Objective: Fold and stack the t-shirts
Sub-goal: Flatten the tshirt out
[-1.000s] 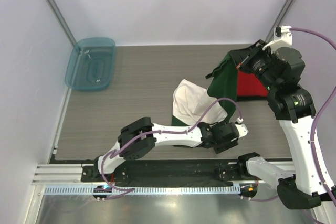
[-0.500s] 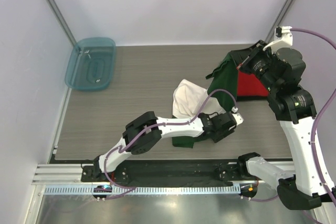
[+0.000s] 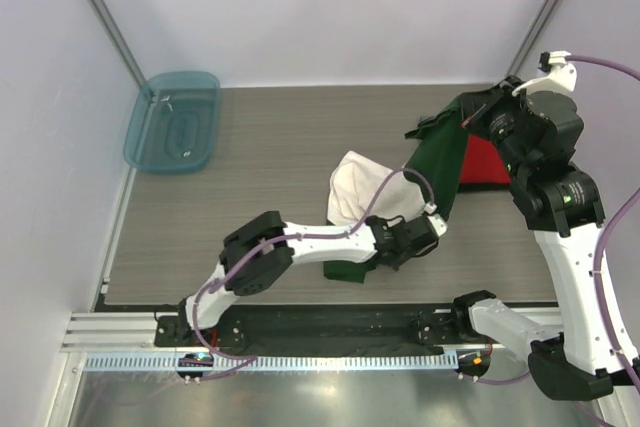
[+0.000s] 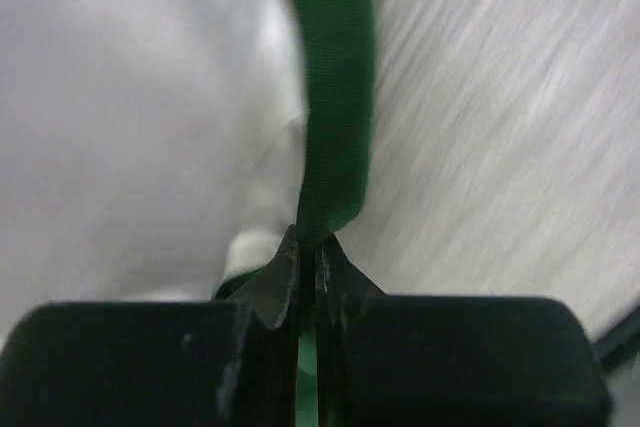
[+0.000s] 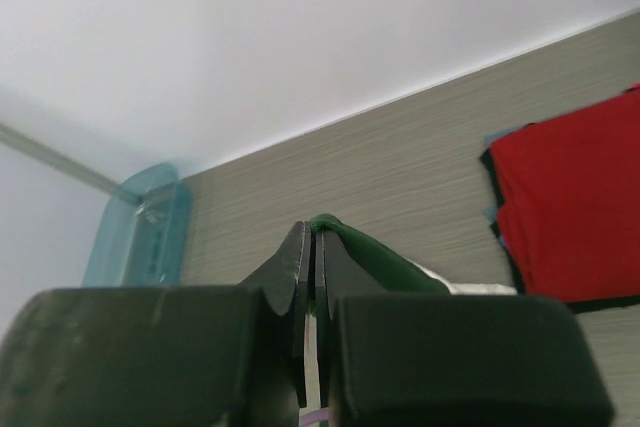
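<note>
**Two grippers, three objects.** One white cloth t-shirt with dark green sleeves [image 3: 362, 192] spans left gripper [image 4: 308, 243] and right gripper [image 5: 312, 234], both pinched closed on green fabric. The raised green cloth partly hides one folded red t-shirt [image 3: 488, 162] beneath the right gripper. One teal plastic tub [image 3: 175, 125] lies well apart, far left of the left gripper.

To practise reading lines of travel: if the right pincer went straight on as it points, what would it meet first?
Past the green cloth it grips, the right pincer probably meets the white wall; depth is unclear.

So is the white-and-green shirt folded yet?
Not folded: the white-and-green shirt is held up, stretched between the left gripper and the right gripper.
</note>
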`<state>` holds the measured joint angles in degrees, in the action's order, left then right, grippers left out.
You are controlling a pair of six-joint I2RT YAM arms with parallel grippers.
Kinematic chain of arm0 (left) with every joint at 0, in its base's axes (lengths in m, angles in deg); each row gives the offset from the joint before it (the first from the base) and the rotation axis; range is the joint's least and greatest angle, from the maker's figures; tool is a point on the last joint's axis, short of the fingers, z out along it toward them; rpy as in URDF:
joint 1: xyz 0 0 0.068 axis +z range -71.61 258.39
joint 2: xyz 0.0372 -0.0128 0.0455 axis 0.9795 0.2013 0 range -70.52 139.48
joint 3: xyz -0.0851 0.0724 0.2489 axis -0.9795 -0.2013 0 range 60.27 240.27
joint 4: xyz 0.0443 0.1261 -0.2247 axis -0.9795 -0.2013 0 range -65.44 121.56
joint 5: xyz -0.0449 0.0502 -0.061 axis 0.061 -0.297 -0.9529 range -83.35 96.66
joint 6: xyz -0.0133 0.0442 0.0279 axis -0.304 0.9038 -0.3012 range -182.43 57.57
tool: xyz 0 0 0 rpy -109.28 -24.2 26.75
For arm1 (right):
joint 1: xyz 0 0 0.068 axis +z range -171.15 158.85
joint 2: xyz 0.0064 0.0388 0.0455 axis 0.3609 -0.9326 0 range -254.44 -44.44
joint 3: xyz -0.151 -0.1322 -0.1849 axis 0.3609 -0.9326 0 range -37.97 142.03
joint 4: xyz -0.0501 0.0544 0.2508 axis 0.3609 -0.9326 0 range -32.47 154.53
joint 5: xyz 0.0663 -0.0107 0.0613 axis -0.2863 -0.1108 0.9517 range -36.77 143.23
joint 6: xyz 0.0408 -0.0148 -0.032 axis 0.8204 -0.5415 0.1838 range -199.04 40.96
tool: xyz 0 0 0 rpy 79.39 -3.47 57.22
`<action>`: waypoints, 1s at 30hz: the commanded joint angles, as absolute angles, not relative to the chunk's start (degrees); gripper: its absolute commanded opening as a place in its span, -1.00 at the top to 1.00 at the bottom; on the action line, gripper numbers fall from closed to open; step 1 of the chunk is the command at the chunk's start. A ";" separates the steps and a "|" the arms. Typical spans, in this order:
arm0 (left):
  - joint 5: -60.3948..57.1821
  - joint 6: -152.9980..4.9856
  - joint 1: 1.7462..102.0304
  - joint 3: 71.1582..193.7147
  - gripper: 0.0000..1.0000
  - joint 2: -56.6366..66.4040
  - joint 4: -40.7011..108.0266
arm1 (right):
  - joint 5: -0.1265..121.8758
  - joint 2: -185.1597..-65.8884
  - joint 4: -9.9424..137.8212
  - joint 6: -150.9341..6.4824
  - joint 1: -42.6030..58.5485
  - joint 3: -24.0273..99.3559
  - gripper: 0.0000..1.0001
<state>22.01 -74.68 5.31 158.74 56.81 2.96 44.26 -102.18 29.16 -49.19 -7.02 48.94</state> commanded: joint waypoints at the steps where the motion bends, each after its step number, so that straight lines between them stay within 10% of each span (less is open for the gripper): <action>1: 25.20 -77.10 6.40 152.75 1.00 42.89 1.23 | 31.81 -101.48 30.52 -50.13 -7.09 50.10 0.98; 13: 16.08 -83.87 17.22 146.57 1.00 2.01 -2.89 | 24.15 -96.49 28.85 -51.88 -7.27 61.24 0.98; 30: -8.56 -96.34 12.65 170.20 1.00 4.00 0.63 | 31.40 -109.27 36.67 -52.86 -7.18 92.63 0.98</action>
